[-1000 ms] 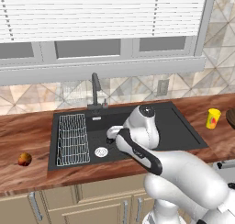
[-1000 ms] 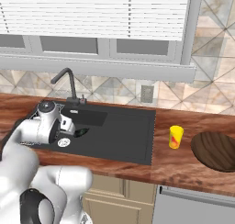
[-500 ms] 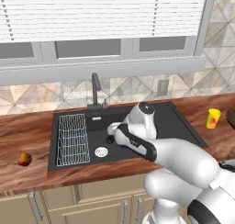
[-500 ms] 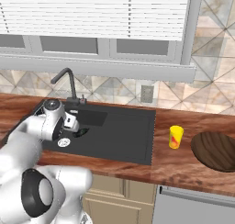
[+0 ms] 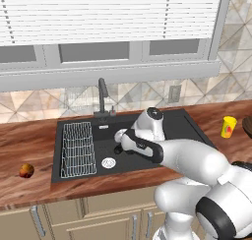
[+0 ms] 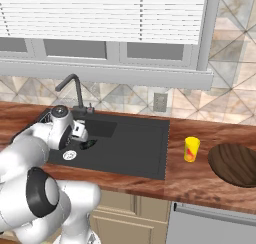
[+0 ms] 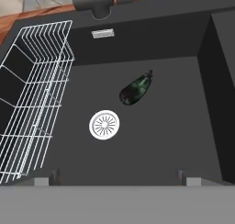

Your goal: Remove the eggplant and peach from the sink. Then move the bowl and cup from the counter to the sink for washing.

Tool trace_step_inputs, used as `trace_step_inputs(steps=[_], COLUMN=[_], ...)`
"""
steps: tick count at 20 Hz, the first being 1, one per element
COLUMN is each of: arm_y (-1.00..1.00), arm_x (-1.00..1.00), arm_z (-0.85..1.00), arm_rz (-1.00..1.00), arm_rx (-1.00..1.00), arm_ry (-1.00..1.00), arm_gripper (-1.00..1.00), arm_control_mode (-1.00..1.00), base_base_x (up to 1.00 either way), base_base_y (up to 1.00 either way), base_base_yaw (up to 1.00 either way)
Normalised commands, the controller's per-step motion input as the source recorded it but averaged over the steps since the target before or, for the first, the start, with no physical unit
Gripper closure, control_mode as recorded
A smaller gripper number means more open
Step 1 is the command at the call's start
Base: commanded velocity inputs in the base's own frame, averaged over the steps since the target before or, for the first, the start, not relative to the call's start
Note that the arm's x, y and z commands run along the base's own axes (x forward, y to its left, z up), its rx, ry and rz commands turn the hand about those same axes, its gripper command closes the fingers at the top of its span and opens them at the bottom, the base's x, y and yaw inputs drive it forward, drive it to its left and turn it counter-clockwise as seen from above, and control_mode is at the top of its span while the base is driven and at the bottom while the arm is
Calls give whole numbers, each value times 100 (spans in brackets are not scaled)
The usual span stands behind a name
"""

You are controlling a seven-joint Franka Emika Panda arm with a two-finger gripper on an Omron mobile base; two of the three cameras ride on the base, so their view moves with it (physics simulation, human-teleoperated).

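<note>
The dark eggplant [image 7: 136, 90] lies on the floor of the black sink [image 7: 183, 48], just up and right of the silver drain [image 7: 105, 125]. My gripper [image 7: 117, 176] hangs open above the basin with nothing between its fingers, and the eggplant is ahead of the tips, apart from them. From the base views the gripper [image 5: 119, 146] [image 6: 86, 143] points down into the sink [image 5: 182, 123]. The peach [image 5: 26, 170] rests on the counter left of the sink. On the counter to the right stand the yellow cup [image 6: 191, 149] [image 5: 229, 127] and the brown bowl [image 6: 235, 163].
A white wire rack [image 7: 32, 94] [image 5: 78, 148] fills the sink's left side. The dark faucet [image 5: 102, 94] [image 6: 75, 90] rises behind the basin. My own arm crosses the front of the sink. Wood counter [image 6: 200, 180] runs along both sides.
The arm's elbow has moved up while the hand stays over the basin, edging slightly toward the drain. The jaws have stayed open.
</note>
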Motion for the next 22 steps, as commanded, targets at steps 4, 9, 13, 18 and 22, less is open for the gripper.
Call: trace_step_inputs(steps=[4,9,13,18,22], arm_y=[-8,-4,-6,0,0], arm_x=[7,9,9,12,11], arm_z=[-6,-7,-6,-3,-4], arm_rz=[0,0,0,0,-1], arm_rx=[0,0,0,0,0], arm_ry=[0,0,0,0,0], arm_gripper=[-100,-100,-100,-100,-100], arm_control_mode=[-100,-100,-100,-100,-100], base_base_x=[0,0,0,0,0], base_base_y=[0,0,0,0,0], base_base_yaw=[0,0,0,0,0])
